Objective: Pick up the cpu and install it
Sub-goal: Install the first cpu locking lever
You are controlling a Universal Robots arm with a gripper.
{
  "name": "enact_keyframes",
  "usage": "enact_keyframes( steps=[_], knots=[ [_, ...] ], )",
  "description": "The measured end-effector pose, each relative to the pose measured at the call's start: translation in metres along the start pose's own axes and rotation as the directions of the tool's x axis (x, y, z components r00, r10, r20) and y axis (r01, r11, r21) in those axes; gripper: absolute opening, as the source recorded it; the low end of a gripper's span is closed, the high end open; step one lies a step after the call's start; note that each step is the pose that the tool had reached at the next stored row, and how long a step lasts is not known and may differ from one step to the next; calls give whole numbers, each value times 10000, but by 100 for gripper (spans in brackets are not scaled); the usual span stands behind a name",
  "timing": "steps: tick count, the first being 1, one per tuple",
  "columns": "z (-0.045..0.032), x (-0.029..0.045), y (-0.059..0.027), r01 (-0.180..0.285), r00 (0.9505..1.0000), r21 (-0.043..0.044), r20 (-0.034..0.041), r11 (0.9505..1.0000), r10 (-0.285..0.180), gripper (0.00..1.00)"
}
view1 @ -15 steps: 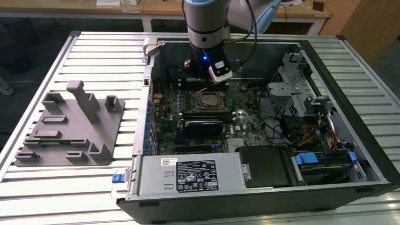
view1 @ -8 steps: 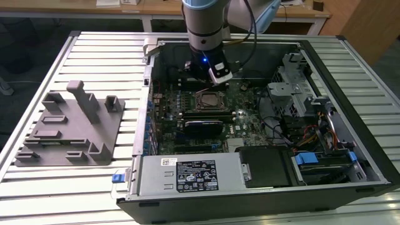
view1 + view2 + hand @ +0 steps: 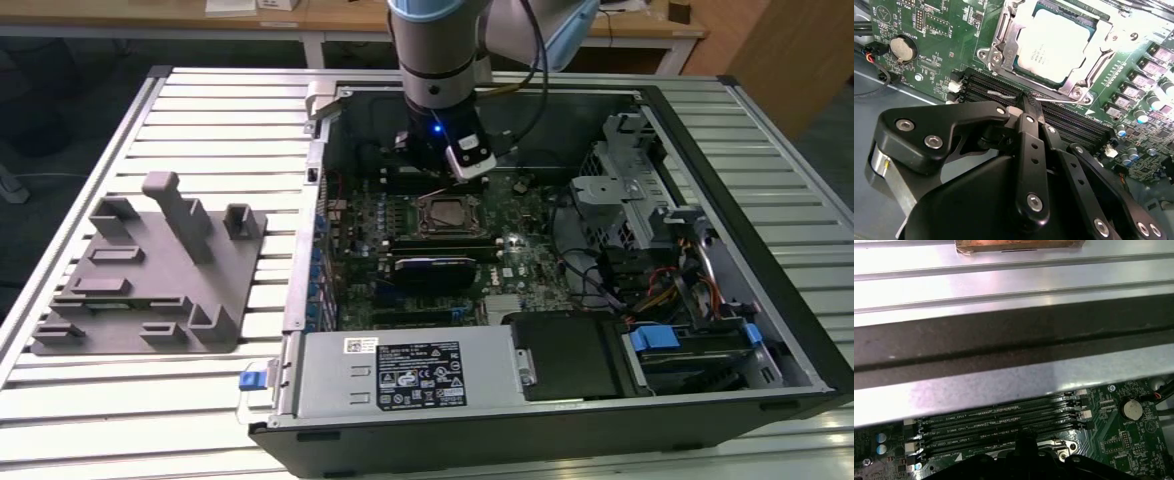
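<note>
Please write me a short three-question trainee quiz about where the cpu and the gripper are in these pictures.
1. True or false: the cpu lies inside the socket frame on the motherboard.
2. In the second wrist view, the gripper has its fingers: A) spread wide around the cpu, B) closed together with nothing between them, C) clamped on a cable.
3. Fill in: in the exterior view, the grey fixture sits outside the computer case, on the exterior view's ____ side.

Key: 1 true; 2 B; 3 left.
</note>
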State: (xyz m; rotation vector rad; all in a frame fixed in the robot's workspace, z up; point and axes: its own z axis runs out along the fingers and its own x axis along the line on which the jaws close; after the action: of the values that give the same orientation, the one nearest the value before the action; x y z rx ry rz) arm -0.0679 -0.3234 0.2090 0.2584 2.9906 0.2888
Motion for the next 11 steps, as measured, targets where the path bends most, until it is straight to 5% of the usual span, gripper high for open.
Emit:
enact_keyframes(
  steps=[6,11],
  knots=[
    [30,5,-6,-523,9984,34,224,9986,522,11],
    [56,36,2,-751,9968,21,272,9972,750,11]
  ],
)
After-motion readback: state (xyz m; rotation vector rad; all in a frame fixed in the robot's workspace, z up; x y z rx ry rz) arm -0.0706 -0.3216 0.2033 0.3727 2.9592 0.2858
